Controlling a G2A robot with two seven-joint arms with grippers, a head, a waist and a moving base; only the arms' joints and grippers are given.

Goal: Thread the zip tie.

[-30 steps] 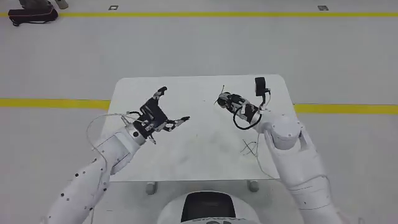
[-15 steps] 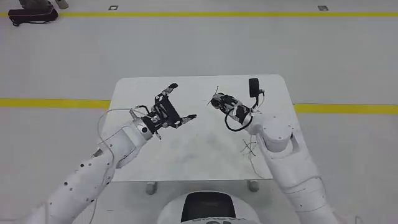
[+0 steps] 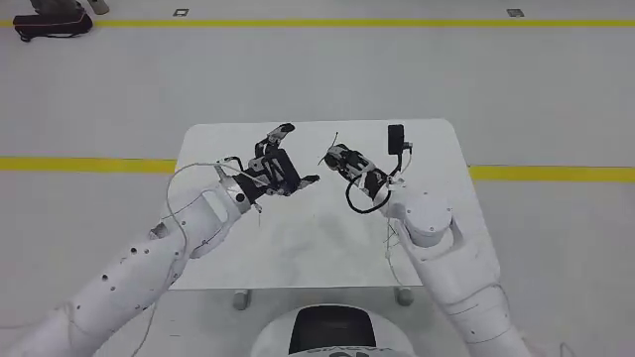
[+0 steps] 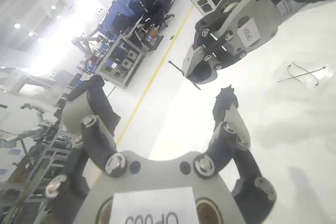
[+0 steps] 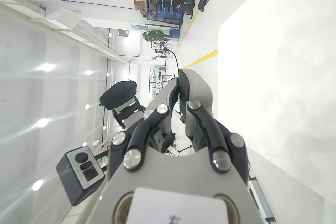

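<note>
Spares lie nearest me on the white table: a few thin black zip ties in what looks like a clear plastic bag, untouched and well apart from the work. Farther out, above the middle of the table, the left gripper hangs with its fingers spread wide and nothing between them. Facing it, near but not touching, the right gripper has its fingers pressed together on the task's thin black zip tie, held up off the table. A short length sticks out on either side of the fingertips, and the end with the small square head stands free in the air. I see no loop in it, so I judge the threading not yet begun. The tie is picked up and presented; what is left is for the empty gripper to take a free end, bring tail to head and push it through. As for writing, each gripper base wears a white sticker with a short printed code, which I leave unread, and I make out no print on the tie itself. Beyond the far table edge a yellow floor stripe crosses the pale floor.
</note>
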